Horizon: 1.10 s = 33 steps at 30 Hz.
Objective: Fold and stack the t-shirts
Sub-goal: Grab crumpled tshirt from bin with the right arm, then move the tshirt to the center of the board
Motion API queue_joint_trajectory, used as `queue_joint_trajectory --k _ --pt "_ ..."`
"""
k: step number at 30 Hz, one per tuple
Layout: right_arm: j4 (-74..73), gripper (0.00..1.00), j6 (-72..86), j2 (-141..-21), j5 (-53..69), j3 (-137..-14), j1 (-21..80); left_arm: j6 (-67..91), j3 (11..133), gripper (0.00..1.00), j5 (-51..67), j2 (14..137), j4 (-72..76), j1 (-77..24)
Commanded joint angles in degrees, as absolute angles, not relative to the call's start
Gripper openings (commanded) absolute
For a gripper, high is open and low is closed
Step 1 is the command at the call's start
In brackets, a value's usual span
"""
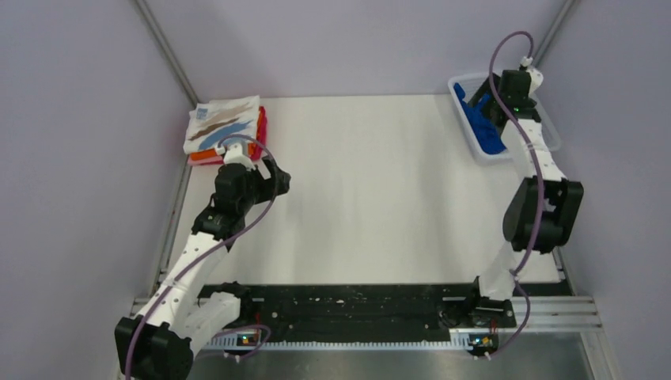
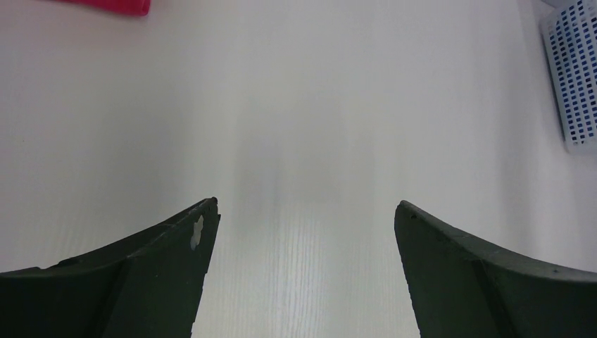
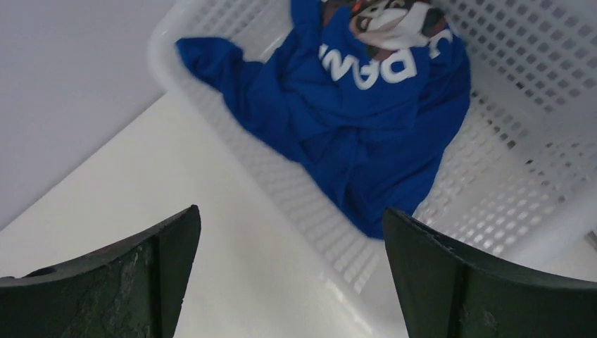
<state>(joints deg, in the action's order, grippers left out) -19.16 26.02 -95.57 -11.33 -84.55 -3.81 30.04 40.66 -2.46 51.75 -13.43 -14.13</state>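
Mostly the folding looks finished, with three tees done and one to go. The stack (image 1: 225, 136) lies just past the left hand (image 2: 306, 208) and a little to its left. The white t-shirt (image 1: 224, 123) with brown and blue brush-strokes is on top, and edges of an orange t-shirt (image 1: 207, 158) and a magenta t-shirt (image 2: 112, 5) show beneath it. Which of those two is lower I cannot tell. The left hand has its fingers spread wide with nothing between them, and only bare bench (image 1: 380, 198) lies below.

The right hand (image 3: 290, 211) is also wide apart and empty. It is moving fast over the left side of the white mesh basket (image 3: 521, 91). Ahead of it and below, inside the basket, the blue t-shirt (image 3: 366, 120) lies crumpled and unfolded, with its white lettering facing up. At the far end of the shirt there is a small patch of mixed colours, either a print or another scrap of cloth — I cannot tell which. Otherwise the basket seems to hold nothing else.

By my reading, what remains is one cycle — lift the blue tee out of the basket, spread it on the open bench between the two hands, fold it, and lay it on the stack beside the left hand.
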Motion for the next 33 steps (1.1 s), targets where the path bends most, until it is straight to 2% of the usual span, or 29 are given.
queue_joint_trajectory --k 1,4,9,11,12,13,14,15,16,19,24,29,33 --pt "-23.3 0.98 28.9 -112.0 -14.2 -101.0 -11.5 28.8 44.3 0.99 -4.9 53.1 -10.9 -14.2" --pt "-24.8 0.96 27.6 -126.7 -14.6 -111.8 -12.3 28.9 44.4 0.99 -6.5 54.9 -10.5 -14.2" --pt "-27.6 0.9 28.7 -140.2 -15.8 -122.0 -12.4 29.1 45.3 0.99 -7.3 57.2 -11.3 -14.2" --pt "-27.9 0.83 28.6 -143.7 -15.4 -125.5 -12.4 29.1 45.6 0.99 -7.5 57.6 -11.7 -14.2" --pt "-27.9 0.74 28.5 -144.8 -14.8 -126.7 -12.4 29.2 45.5 0.99 -7.6 57.7 -11.7 -14.2" --pt "-28.0 0.53 28.1 -145.6 -14.0 -129.3 -12.5 29.2 45.6 0.99 -7.5 57.9 -11.7 -14.2" --pt "-28.4 0.22 28.1 -145.7 -13.7 -131.1 -12.6 29.2 45.9 0.99 -7.3 57.9 -11.8 -14.2" --pt "-28.6 0.06 28.0 -144.9 -13.7 -132.8 -12.6 29.1 46.2 0.99 -6.9 58.0 -11.9 -14.2" --pt "-28.6 0.0 27.3 -143.6 -13.7 -134.2 -12.6 29.1 46.5 0.99 -6.5 57.9 -12.0 -14.2" --pt "-25.6 0.0 23.8 -135.5 -10.3 -135.2 -12.6 29.4 46.6 0.99 -5.3 56.6 -12.1 -14.2" --pt "-18.3 0.0 19.6 -116.2 10.3 -127.9 -10.1 31.0 43.6 0.99 -4.3 52.2 -10.7 -14.2" --pt "-13.1 0.0 17.1 -99.1 27.3 -117.2 -1.7 32.2 42.3 0.99 -4.0 46.8 -14.2 -14.2" --pt "-10.1 0.0 18.6 -91.2 37.9 -113.2 5.7 32.1 41.5 0.99 -5.4 40.9 -18.1 -14.2"
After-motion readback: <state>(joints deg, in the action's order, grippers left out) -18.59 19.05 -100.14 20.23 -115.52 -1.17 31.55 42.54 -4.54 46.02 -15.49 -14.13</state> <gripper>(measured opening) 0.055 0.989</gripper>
